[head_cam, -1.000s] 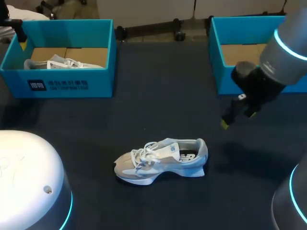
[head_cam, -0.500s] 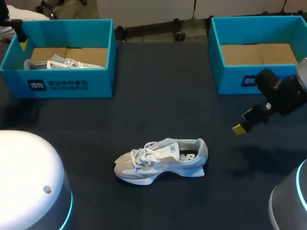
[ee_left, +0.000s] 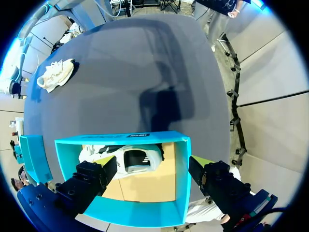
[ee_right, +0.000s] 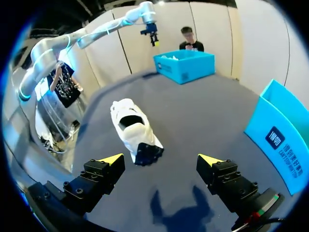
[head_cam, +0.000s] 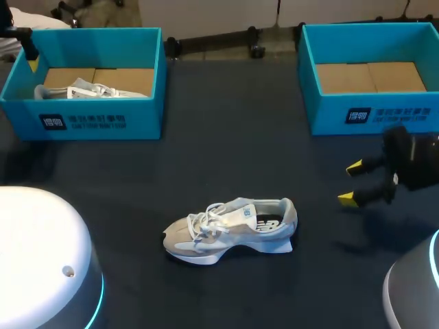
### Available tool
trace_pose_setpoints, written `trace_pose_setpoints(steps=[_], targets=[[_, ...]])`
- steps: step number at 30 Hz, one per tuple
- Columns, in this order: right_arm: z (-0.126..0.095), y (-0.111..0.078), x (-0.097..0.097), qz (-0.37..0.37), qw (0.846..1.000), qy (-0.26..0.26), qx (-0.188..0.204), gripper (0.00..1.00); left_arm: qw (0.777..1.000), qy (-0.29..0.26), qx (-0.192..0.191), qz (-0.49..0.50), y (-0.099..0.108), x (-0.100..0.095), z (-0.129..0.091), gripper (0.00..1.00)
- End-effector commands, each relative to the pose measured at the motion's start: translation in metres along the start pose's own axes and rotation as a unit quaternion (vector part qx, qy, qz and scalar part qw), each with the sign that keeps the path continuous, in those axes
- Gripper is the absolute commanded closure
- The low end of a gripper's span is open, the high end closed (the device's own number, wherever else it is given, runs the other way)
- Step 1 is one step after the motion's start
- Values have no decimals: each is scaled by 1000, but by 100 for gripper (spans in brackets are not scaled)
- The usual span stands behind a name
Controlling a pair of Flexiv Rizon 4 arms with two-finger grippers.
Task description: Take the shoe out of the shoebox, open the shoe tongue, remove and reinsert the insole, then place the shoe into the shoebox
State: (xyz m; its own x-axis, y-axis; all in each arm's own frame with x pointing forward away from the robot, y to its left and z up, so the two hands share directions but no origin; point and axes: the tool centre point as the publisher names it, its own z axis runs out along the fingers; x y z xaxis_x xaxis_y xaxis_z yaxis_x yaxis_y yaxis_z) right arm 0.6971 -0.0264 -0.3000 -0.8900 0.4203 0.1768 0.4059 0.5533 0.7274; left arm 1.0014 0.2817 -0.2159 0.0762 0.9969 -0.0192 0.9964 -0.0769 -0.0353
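Note:
A grey and white shoe (head_cam: 230, 229) lies on its sole on the dark table, toe to the left, heel to the right. In the right wrist view the same shoe (ee_right: 133, 130) is ahead of my right gripper (ee_right: 160, 159), heel toward it. My right gripper (head_cam: 351, 182) hangs open and empty to the right of the shoe's heel. My left gripper (ee_left: 153, 162) is open above the left blue shoebox (ee_left: 181, 183), which holds a second white shoe (ee_left: 135, 159). The right blue shoebox (head_cam: 329, 116) shows only its cardboard floor.
The left shoebox (head_cam: 103, 120) stands at the back left, the right one at the back right. Dark table (head_cam: 233, 151) lies between them and the shoe. My left arm's white base (head_cam: 41, 260) fills the front left corner.
My right arm has swung right and toward the table's front, away from the right shoebox, and both yellow fingertips now show. The shoe and the left arm have not moved.

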Motion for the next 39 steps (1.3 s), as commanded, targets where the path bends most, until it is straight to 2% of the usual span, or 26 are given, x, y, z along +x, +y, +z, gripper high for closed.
trace_pose_setpoints(steps=[1, 2, 12, 15, 19, 22, 26, 29, 31, 39], targets=[[-2, -16, 9, -37, 991, -43, -118, 0, 1000, 1, 0, 1, 0, 0, -1, 0], [-5, -23, 7, -25, 994, -52, -93, 0, 1000, 1, 0, 1, 0, 0, -1, 0], [-5, -23, 7, -25, 994, -52, -93, 0, 1000, 1, 0, 1, 0, 0, -1, 0], [14, -32, -3, -42, 995, -1, -92, 0, 1000, 1, 0, 1, 0, 0, -1, 0], [28, -39, -8, -85, 994, 16, -72, 0, 1000, 1, 0, 1, 0, 0, -1, 0], [34, -39, -9, -108, 990, 41, -74, 0, 1000, 1, 0, 1, 0, 0, -1, 0], [37, -42, -9, -142, 981, 82, -101, 0, 1000, 1, 0, 1, 0, 0, -1, 0], [41, -49, -14, -136, 982, 83, -104, 0, 1000, 1, 0, 1, 0, 0, -1, 0], [42, -54, -15, -152, 976, 96, -123, 0, 1000, 1, 0, 1, 0, 0, -1, 0], [50, -67, -21, -169, 969, 121, -135, 0, 1000, 1, 0, 1, 0, 0, -1, 0]])
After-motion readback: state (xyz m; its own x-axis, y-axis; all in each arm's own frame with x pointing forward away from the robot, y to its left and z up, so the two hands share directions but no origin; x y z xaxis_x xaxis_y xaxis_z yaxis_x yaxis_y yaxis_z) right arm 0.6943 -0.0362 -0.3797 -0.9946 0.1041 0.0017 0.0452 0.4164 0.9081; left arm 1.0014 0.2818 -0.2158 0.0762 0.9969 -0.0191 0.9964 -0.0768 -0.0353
